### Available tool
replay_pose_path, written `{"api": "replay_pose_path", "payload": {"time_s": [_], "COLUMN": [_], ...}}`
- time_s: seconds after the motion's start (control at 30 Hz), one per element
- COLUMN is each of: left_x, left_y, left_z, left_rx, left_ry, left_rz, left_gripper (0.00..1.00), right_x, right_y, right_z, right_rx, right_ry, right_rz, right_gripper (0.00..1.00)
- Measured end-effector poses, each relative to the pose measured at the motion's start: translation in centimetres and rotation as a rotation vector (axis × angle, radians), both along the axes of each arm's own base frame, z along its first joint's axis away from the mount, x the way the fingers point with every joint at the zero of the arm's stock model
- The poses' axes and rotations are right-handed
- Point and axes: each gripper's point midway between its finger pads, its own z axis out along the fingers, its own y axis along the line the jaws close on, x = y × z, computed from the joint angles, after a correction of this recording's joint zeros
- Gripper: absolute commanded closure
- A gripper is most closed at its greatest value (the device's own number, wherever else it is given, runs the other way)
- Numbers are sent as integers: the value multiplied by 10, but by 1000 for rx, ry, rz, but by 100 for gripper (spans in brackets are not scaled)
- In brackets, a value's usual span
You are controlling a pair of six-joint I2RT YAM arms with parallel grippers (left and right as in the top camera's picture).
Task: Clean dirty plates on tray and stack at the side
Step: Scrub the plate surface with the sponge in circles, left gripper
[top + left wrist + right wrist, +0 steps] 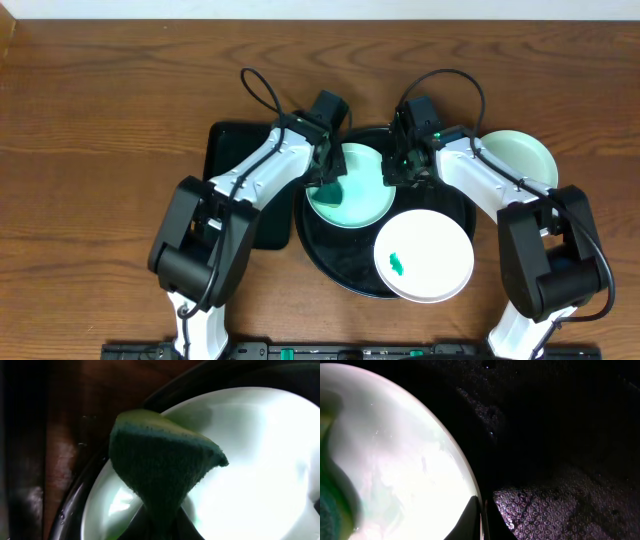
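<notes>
A pale mint-green plate (352, 190) lies on the back left of the round black tray (340, 252). My left gripper (325, 180) is shut on a green sponge (160, 465), which presses on this plate (250, 460) near its left edge. My right gripper (398, 175) is shut on the plate's right rim (395, 470), one finger over the rim and one outside it, above the tray floor (560, 510). A white plate (424, 253) with a small green smear (397, 264) sits at the tray's front right. Another mint-green plate (515, 158) rests on the table to the right of the tray.
A black rectangular tray (235, 175) lies on the table left of the black tray, partly under my left arm. The brown wooden table (100, 120) extends to the left and back.
</notes>
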Motion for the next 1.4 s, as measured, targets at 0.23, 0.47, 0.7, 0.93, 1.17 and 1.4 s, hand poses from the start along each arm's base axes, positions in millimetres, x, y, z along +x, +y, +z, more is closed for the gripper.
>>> {"api": "replay_pose_path", "payload": {"time_s": [0.23,0.47,0.7,0.93,1.17,1.4], "left_x": [0,6,5,0,14,3], "left_y": [-12,-38,-66,-75,-52,-23], "left_z": [-9,-7,-4,8,78,86], "left_rx": [9,-110,-265,-355,-411,-260], "left_ry": [-11,-25,6,39,-75,-88], "left_rz": [-28,-54,-75,-91,-54,-14], "left_gripper": [93,92,93,93,93,93], "right_x": [0,0,0,0,0,0], "right_y": [0,-2,-2,-2,-2,-2], "right_z": [0,0,0,0,0,0], "right_rx": [0,-9,-12,-12,-11,-11], "right_ry": [0,-1,-2,-2,-2,-2], "right_rz": [0,-2,-3,-3,-3,-3], "right_gripper": [99,99,99,99,99,99]}}
